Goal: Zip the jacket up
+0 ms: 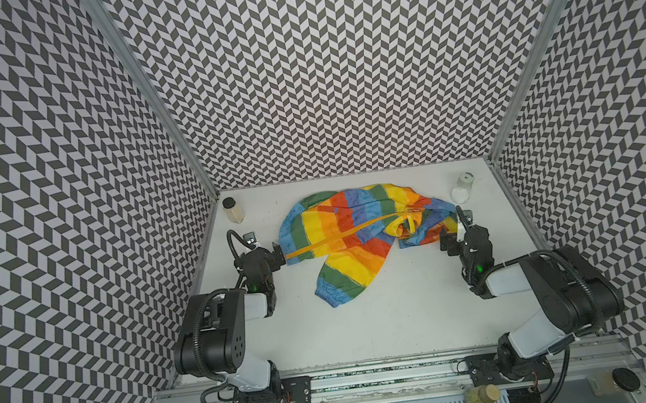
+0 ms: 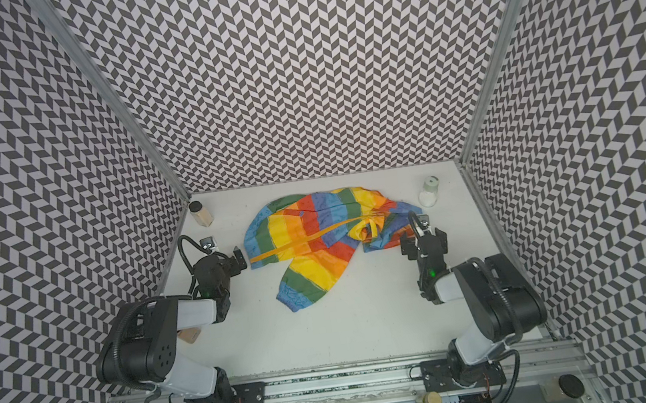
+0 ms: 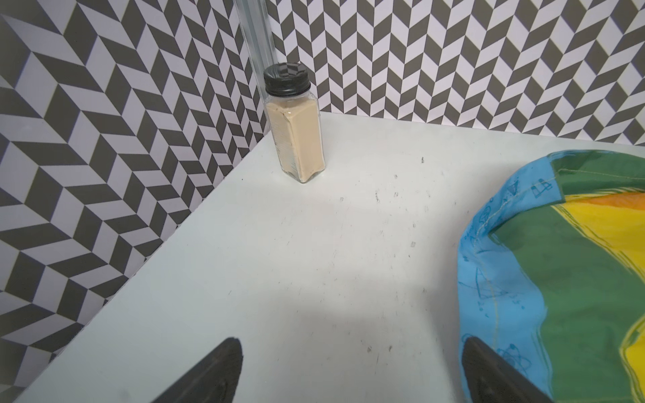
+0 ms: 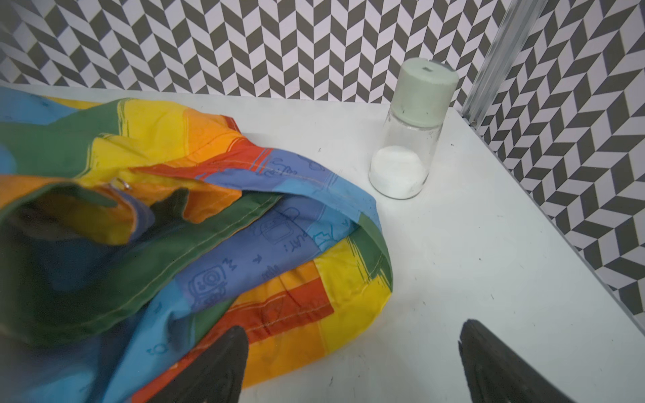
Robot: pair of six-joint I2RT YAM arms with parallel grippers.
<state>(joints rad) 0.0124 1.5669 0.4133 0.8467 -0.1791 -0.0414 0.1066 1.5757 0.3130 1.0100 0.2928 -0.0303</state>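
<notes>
The rainbow-striped jacket (image 1: 358,227) (image 2: 316,228) lies crumpled across the far half of the white table, one sleeve with a blue cuff (image 1: 335,295) trailing toward the front. Its orange-yellow zipper strip (image 1: 338,237) runs from the left hem to a bunch of yellow cloth on the right. My left gripper (image 1: 278,254) (image 3: 350,345) is open over bare table at the jacket's blue left hem (image 3: 488,279), holding nothing. At the jacket's right edge my right gripper (image 2: 421,232) (image 4: 354,329) is open and empty. One of its fingers is over the orange-red cloth (image 4: 296,314), the other over the table.
A jar of beige powder with a black cap (image 1: 232,210) (image 3: 296,139) stands in the far left corner. A glass jar of white powder with a pale green cap (image 1: 463,187) (image 4: 408,150) stands far right. Patterned walls enclose three sides. Two more jars (image 1: 481,396) sit by the front rail.
</notes>
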